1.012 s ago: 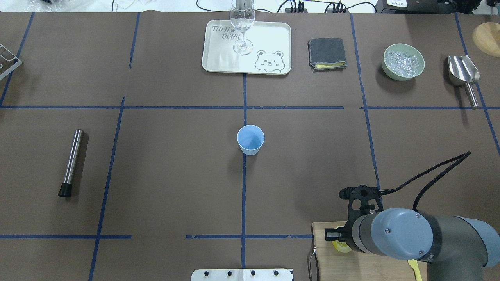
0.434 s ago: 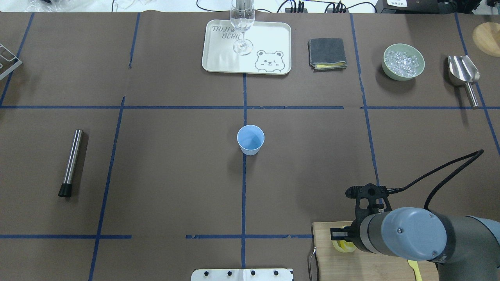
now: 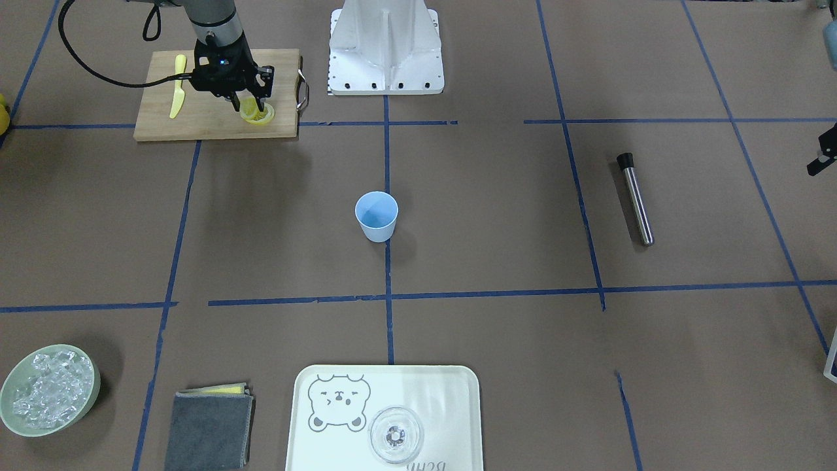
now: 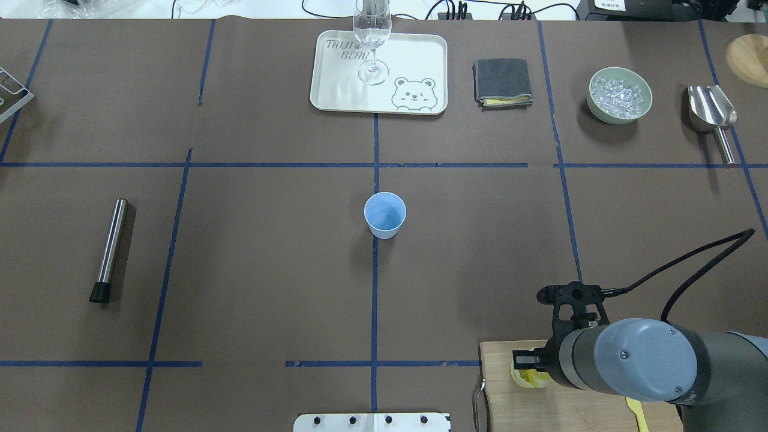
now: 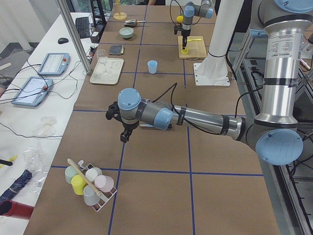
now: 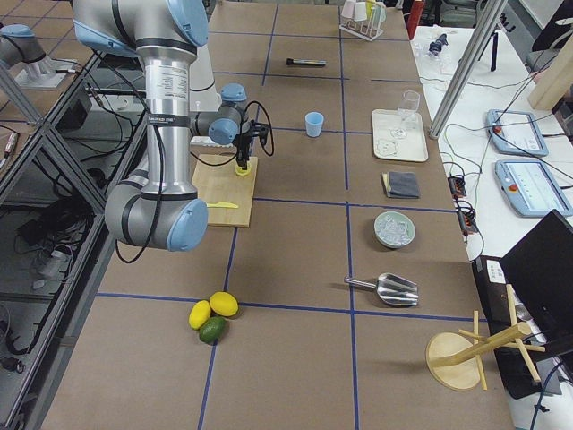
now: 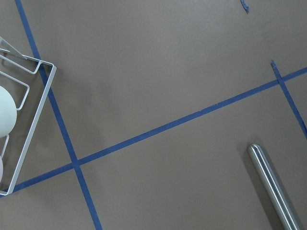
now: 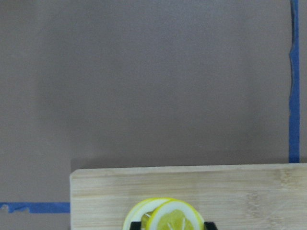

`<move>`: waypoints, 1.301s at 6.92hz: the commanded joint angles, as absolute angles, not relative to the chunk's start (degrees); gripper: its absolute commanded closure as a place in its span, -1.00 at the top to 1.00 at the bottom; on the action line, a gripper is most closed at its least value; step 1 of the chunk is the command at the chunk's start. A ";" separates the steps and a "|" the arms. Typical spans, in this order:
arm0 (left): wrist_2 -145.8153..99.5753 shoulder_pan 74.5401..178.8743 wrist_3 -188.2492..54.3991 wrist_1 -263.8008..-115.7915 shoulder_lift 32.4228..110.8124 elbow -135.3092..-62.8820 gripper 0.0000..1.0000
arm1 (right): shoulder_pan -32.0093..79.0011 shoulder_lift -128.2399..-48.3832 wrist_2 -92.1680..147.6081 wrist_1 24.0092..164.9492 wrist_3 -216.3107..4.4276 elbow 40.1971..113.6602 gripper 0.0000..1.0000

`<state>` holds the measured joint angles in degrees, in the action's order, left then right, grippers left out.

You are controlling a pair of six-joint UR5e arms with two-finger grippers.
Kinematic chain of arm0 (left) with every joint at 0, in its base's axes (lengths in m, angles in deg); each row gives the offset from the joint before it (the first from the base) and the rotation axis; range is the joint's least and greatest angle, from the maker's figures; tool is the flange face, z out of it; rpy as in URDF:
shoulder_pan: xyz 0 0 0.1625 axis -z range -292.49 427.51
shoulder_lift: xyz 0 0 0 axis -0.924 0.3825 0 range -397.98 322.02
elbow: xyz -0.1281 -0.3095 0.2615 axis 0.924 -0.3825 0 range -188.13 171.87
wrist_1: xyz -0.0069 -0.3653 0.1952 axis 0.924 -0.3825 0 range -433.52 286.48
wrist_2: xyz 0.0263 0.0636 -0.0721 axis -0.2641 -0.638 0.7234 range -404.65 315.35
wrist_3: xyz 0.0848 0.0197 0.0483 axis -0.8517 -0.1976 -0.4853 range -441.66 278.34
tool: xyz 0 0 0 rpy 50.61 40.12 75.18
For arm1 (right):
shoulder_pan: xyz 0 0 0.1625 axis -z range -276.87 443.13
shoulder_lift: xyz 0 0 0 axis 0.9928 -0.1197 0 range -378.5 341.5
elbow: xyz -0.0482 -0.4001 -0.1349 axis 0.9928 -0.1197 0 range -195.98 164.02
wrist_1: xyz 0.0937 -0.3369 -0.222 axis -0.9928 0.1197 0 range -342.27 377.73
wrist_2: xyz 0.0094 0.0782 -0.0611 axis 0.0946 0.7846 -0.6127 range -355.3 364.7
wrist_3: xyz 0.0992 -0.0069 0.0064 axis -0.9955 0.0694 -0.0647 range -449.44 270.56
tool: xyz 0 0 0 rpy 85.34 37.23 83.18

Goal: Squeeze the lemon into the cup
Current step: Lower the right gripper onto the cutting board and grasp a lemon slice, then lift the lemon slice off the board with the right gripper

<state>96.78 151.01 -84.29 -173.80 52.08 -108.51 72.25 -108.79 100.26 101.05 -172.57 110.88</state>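
The light-blue cup stands upright at the table's middle and also shows in the front view. My right gripper is a little above the wooden cutting board at the near right. Its fingers sit against both sides of the top lemon slice. That slice is held just above the lemon left on the board. My left gripper hangs over bare table at the far left, near the steel muddler. Only its edge shows in the front view, but it is wide open.
A yellow plastic knife lies on the board. A steel muddler lies at the left. At the far side are a tray with a clear glass, a folded cloth, a bowl of ice and a scoop.
My right arm has barely moved over the board, and the fingers were already at the lemon. The cup has not moved.
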 commanded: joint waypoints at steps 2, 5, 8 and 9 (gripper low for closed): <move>96.94 151.01 -84.29 -173.80 52.02 -108.50 1.00 | 71.62 -108.94 100.32 101.14 -172.58 112.16 0.05; 96.94 151.01 -84.29 -173.80 51.67 -108.50 1.00 | 70.83 -109.30 100.32 103.94 -172.50 115.05 0.05; 96.94 151.01 -84.29 -173.80 51.67 -108.50 1.00 | 70.56 -108.86 100.15 104.39 -172.58 115.42 0.05; 96.94 151.01 -84.29 -173.80 51.67 -108.50 1.00 | 70.56 -108.33 100.15 104.39 -172.58 115.42 0.06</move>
